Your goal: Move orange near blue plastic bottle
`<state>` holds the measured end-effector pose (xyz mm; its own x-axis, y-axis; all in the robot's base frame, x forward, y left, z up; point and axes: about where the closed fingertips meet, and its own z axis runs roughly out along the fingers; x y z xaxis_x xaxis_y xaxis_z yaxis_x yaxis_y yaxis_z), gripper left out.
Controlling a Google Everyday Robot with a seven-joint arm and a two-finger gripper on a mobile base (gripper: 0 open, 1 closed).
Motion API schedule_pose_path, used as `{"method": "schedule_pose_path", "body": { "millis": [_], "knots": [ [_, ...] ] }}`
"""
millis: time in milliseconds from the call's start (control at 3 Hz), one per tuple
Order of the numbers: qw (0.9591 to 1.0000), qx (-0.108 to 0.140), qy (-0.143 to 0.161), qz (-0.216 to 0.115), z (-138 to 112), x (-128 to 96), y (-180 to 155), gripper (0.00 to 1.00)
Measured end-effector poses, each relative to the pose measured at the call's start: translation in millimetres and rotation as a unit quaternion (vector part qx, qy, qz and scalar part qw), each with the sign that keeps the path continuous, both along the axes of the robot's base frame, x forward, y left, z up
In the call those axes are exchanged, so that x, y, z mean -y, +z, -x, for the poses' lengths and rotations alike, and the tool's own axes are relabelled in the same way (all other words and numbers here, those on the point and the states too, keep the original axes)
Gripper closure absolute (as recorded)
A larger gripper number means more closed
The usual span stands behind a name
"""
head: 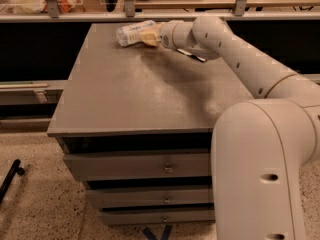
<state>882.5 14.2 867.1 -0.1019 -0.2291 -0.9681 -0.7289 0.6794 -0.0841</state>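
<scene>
The blue plastic bottle (132,32), clear with a pale label, lies on its side at the far edge of the grey table (140,94). My gripper (150,36) reaches across the table from the right and sits right against the bottle's right end. No orange shows anywhere; whether it is inside the gripper is hidden.
A thin dark flat object (191,55) lies on the table under my forearm. My arm's large white base (260,169) stands at the front right beside the table. A rail with metal posts (129,4) runs behind the far edge. Drawers (150,169) sit below the tabletop.
</scene>
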Motion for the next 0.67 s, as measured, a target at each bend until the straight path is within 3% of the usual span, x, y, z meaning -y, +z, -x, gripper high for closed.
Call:
{"method": "schedule_pose_path", "body": {
  "millis": [333,667],
  "knots": [
    [1.0000,0.000,0.001,-0.004,4.9,1.1,-2.2,0.00],
    [1.0000,0.002,0.003,-0.007,9.1,2.6,-3.5,0.00]
  ]
}}
